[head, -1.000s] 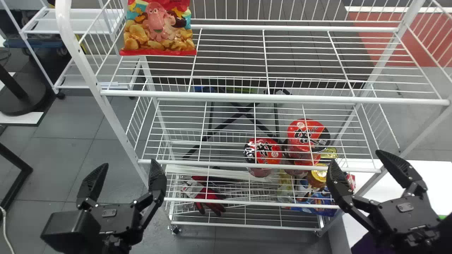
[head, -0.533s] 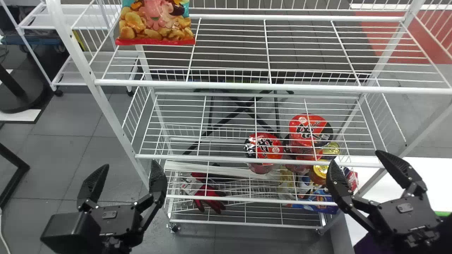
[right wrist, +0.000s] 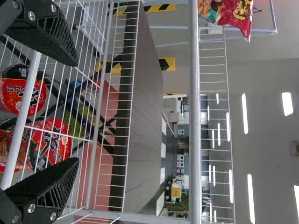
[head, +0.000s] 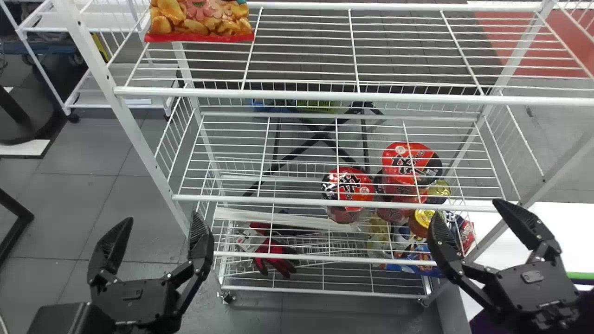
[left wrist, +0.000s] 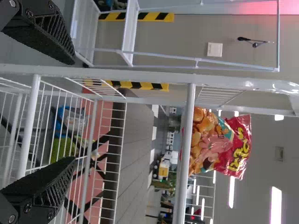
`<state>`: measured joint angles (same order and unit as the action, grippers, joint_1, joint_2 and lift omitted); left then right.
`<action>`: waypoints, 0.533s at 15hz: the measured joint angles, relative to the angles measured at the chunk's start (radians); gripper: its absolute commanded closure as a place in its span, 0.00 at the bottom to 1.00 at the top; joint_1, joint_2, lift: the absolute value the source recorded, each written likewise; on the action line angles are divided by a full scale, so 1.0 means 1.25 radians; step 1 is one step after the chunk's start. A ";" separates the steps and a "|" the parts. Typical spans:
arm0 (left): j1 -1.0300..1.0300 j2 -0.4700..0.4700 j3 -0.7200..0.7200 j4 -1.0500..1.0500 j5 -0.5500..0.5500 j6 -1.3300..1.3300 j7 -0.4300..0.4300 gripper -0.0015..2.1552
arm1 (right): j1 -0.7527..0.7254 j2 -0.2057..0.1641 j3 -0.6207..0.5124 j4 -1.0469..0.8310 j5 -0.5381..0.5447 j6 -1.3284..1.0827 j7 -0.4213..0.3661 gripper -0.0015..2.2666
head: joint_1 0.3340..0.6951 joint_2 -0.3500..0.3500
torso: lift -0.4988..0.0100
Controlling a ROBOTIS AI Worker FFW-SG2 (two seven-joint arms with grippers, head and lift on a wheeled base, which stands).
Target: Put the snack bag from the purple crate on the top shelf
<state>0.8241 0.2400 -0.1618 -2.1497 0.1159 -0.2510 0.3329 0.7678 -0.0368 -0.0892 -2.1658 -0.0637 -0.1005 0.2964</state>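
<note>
My left gripper (head: 161,222) is at the lower left of the head view, open with nothing between its fingers. The open, empty right gripper (head: 466,211) is at the lower right. A red snack bag (head: 199,21) with a pink character stands at the left end of the rack's top shelf (head: 325,95). In the left wrist view the left gripper (left wrist: 73,111) is spread below shelf level, and the snack bag (left wrist: 208,142) is upright above the front bar. The right gripper (right wrist: 77,112) is likewise apart from the rack. Something purple (head: 485,322) is partly hidden under the right arm.
Red noodle cups (head: 348,188) and yellow-lidded jars sit on lower shelves at the right. Red gloves (head: 274,260) lie low on the left. A white table (head: 552,232) stands right of the rack, behind the right gripper. Another white rack is at the far left.
In the head view the rack and snack bag have shifted upward, the top shelf looking larger. The left gripper shows slightly farther left; the right one has hardly changed place. Both have stayed open.
</note>
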 measured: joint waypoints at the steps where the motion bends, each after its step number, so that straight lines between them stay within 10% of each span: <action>1: 0.007 0.000 0.000 0.000 -0.004 -0.007 0.002 0.04 | 0.004 0.000 0.000 0.000 0.000 -0.007 0.001 0.04 | 1.00 0.53 | 0.42; 8: 0.056 -0.004 0.001 0.009 -0.024 -0.125 0.005 0.04 | 0.028 -0.006 0.018 0.003 0.002 -0.037 0.003 0.04 | 1.00 0.57 | 0.36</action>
<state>0.8938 0.2347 -0.1609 -2.1389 0.0857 -0.4067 0.3393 0.8025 -0.0446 -0.0666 -2.1622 -0.0613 -0.1466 0.3007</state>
